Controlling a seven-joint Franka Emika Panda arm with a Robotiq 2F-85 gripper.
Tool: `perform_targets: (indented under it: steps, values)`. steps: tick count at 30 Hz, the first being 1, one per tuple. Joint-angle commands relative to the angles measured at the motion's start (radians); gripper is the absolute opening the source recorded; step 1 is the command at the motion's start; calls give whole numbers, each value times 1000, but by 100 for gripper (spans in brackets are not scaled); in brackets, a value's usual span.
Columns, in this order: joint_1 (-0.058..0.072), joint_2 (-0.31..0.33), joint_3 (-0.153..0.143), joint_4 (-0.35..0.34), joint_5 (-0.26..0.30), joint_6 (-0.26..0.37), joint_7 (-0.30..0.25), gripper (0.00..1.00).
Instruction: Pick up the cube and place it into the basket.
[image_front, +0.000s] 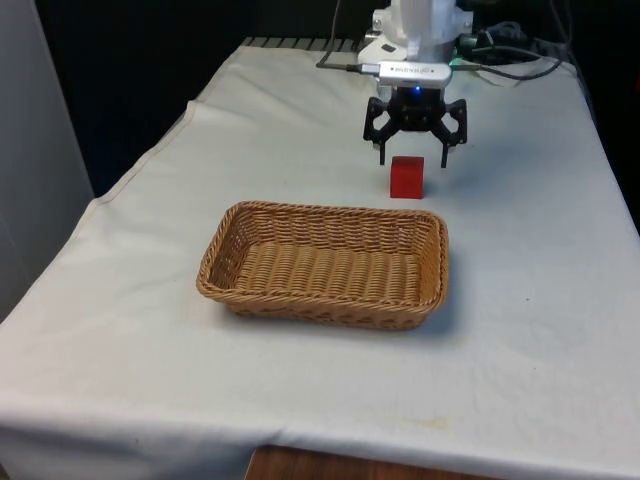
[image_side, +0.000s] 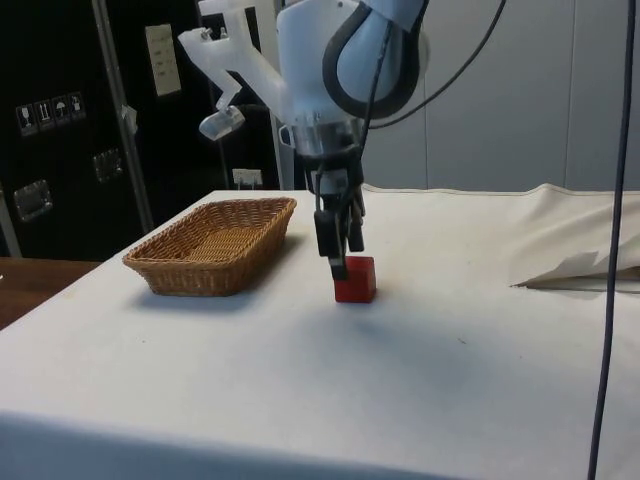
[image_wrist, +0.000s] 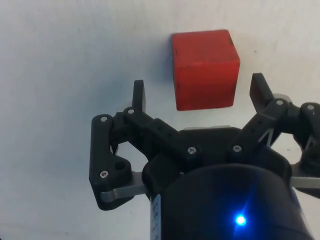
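Bare cloth all round the cube (image_front: 407, 177), basket (image_front: 322, 298) near, toward the front.

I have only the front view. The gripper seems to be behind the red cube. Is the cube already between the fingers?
Observer: Not yet. In the wrist view the red cube lies ahead of the open gripper, beyond the fingertips, not between them.
Operator: Is the gripper touching the table?
Observer: No. In the side view the gripper hangs beside the cube, its tips near the cube's top, above the cloth.
Operator: Is the cube close to the basket?
Observer: In the side view a strip of bare cloth separates the cube from the basket; they do not touch.
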Motion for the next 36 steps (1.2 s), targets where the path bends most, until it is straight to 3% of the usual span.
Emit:
perform_targets:
  steps: [1, 20, 36]
  values:
    - [0, 13, 4, -3, 5, 28, 1, 100]
    - [1, 85, 5, 3, 4, 105, 0, 100]
    - [1, 89, 2, 3, 0, 102, 0, 100]
